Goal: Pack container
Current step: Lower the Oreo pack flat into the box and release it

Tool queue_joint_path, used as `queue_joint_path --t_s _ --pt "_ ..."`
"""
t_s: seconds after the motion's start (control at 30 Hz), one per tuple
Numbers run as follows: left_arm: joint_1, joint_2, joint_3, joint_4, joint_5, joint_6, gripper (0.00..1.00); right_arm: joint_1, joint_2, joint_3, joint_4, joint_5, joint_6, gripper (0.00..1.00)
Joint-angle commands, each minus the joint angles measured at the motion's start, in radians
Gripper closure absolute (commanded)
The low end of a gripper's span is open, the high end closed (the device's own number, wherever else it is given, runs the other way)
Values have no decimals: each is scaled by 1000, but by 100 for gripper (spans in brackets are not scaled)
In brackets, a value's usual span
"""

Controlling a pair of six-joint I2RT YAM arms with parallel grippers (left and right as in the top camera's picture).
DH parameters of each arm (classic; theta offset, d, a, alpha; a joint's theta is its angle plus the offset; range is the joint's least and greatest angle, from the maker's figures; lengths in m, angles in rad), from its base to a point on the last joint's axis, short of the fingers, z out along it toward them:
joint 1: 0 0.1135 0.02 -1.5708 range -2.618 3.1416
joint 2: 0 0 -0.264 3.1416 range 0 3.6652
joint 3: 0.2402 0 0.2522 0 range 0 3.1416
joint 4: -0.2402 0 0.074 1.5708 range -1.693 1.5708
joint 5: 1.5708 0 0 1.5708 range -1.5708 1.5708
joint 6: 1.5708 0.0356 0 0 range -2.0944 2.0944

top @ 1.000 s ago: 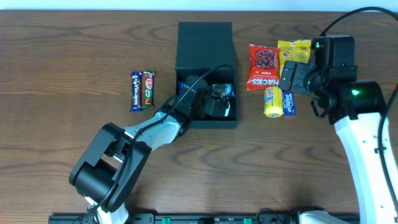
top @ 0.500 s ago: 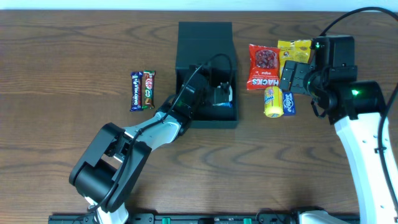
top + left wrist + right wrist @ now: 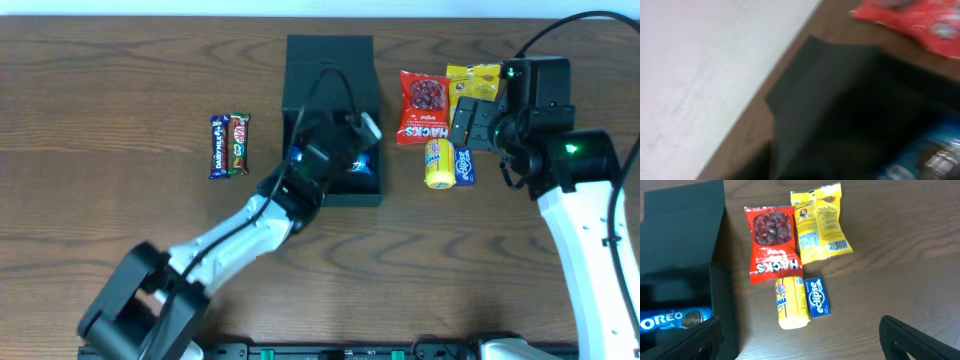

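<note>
Obs., standing at the table (image 3: 100, 80):

The container (image 3: 330, 75) is sitting at the middle of the table, toward the far edge. Its flap lid is lying open, folded back on the far side. A blue Oreo packet (image 3: 670, 321) is lying inside it, across the middle, from side to side.

The left gripper (image 3: 356, 140) is hanging over the open container, above the Oreo packet, with the arm reaching in from the near left. Its jaws are standing partly open, but I cannot tell whether they are touching anything (the wrist view is blurring badly, giving only a dark wall, a scrap of red and a scrap of blue).

The right gripper (image 3: 468, 125) is hovering to the right of the container, over the loose snacks. Its fingers (image 3: 920, 340) are showing at the two lower corners of the wrist view, spread wide, and they are gripping nothing.

Under it, on the table, a red Hacks packet (image 3: 772, 242) is lying just beside the container. A yellow packet (image 3: 821, 222) is lying to its right, touching it. Nearer to me, a yellow tube (image 3: 791, 302) and a blue Eclipse box (image 3: 817, 297) are lying side by side.

Left of the container, well apart from it, a Dairy Milk bar (image 3: 218, 146) and a KitKat bar (image 3: 239, 143) are lying side by side.
</note>
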Motion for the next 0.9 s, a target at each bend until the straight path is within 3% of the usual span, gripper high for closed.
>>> queue_joint_path --t_s 0.0,0.17,0.23,0.43,0.53,0.87 --pt "-42 -23 5 -95 -21 -202 94 -7 -3 -3 0 -8 22 1" --pt "-32 -18 5 -219 -18 -871 94 -7 -3 -3 0 -12 22 1" --pt "-20 -11 5 -233 -3 -1020 94 -7 -3 -3 0 -19 22 1" --pt "-5 47 5 -223 141 -1171 94 -7 -3 -3 -2 -23 22 1" --pt "-5 94 5 -217 135 -1220 94 -7 -3 -3 -2 -33 21 1" --pt "0 177 5 -182 132 -1264 94 -7 -3 -3 3 -33 21 1"
